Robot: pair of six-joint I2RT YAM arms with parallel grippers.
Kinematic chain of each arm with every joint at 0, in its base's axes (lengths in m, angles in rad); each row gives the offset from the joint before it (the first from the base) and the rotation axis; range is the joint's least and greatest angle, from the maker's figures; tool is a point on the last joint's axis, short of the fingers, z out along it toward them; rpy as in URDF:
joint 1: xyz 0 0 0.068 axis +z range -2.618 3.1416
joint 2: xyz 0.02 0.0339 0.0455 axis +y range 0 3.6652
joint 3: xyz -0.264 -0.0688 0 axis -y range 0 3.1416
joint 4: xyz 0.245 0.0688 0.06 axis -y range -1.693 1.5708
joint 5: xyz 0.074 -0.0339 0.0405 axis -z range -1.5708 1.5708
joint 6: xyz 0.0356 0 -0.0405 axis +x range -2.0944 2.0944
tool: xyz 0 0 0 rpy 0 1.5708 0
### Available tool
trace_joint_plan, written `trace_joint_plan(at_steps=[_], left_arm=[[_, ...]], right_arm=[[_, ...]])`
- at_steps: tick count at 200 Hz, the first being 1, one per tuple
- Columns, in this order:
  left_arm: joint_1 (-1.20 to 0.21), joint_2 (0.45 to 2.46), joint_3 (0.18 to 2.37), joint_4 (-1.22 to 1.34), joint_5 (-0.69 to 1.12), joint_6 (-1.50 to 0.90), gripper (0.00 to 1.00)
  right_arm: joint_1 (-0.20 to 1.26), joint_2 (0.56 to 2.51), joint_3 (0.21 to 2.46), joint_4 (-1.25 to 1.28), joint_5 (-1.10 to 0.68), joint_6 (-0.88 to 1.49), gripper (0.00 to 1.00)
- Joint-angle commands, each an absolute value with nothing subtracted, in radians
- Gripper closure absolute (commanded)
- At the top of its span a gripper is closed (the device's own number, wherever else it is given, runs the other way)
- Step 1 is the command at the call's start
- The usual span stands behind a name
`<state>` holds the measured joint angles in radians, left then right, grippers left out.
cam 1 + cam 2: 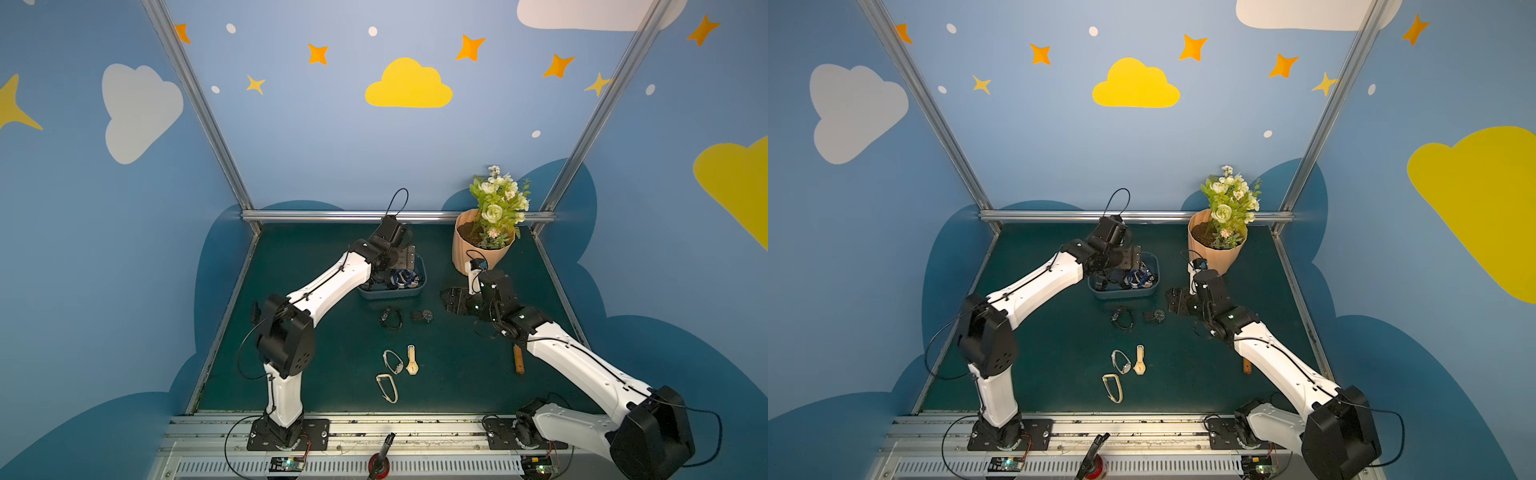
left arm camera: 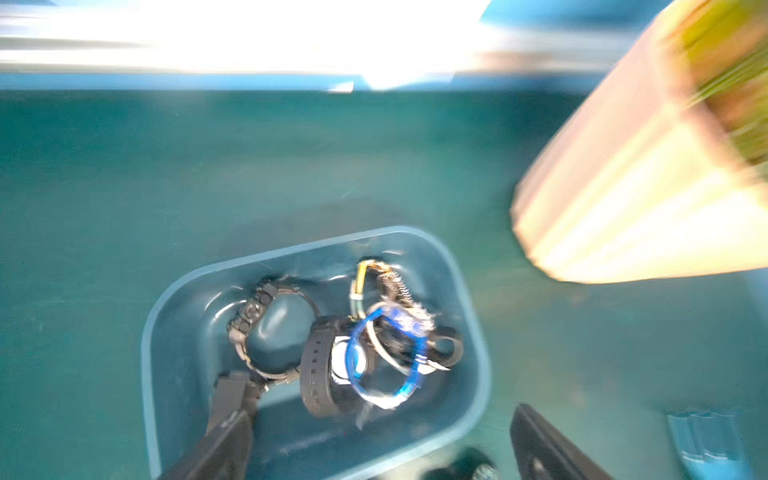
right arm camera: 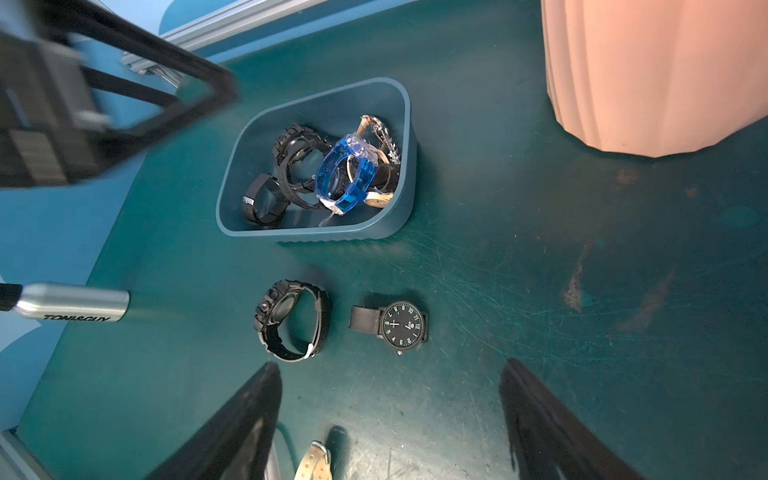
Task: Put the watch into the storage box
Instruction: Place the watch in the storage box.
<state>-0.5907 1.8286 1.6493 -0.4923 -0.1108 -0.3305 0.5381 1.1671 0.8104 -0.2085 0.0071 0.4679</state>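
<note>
The blue-grey storage box (image 1: 390,296) (image 1: 1125,295) sits mid-table and holds several watches, among them a clear blue watch (image 3: 349,174) (image 2: 386,357) and a chunky black watch (image 2: 266,328). My left gripper (image 2: 382,415) (image 1: 386,278) hangs over the box, open and holding nothing, with one fingertip (image 2: 232,386) close beside the black watch's strap. My right gripper (image 3: 390,370) (image 1: 451,301) is open and empty, low over the mat to the right of two black watches lying in front of the box, a thick-cased one (image 3: 293,320) (image 1: 391,318) and a flat-dial one (image 3: 395,324) (image 1: 423,316).
The peach flowerpot (image 1: 478,249) with flowers stands at the back right, just behind the right gripper. Nearer the front lie a silver watch (image 1: 393,361), a beige watch (image 1: 412,360) and a cream-strapped watch (image 1: 387,388). A wooden handle (image 1: 518,359) lies under the right arm.
</note>
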Motion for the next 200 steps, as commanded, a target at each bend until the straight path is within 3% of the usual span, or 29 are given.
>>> trace_joint_plan(at_steps=[1, 53, 115, 200], left_arm=[[-0.584, 1.716, 1.517, -0.408, -0.076, -0.362, 0.0], [-0.58, 1.304, 1.018, -0.265, -0.138, -0.457, 0.0], [-0.564, 0.895, 0.612, -0.223, -0.226, -0.592, 0.0], [-0.557, 0.856, 0.53, -0.206, -0.163, -0.662, 0.0]], right_arm=[[0.537, 1.18, 0.839, -0.227, 0.0, 0.476, 0.16], [0.54, 1.218, 0.852, -0.251, -0.039, 0.478, 0.17], [0.598, 1.273, 0.847, -0.286, -0.049, 0.52, 0.17], [0.771, 1.315, 0.851, -0.353, 0.026, 0.608, 0.2]])
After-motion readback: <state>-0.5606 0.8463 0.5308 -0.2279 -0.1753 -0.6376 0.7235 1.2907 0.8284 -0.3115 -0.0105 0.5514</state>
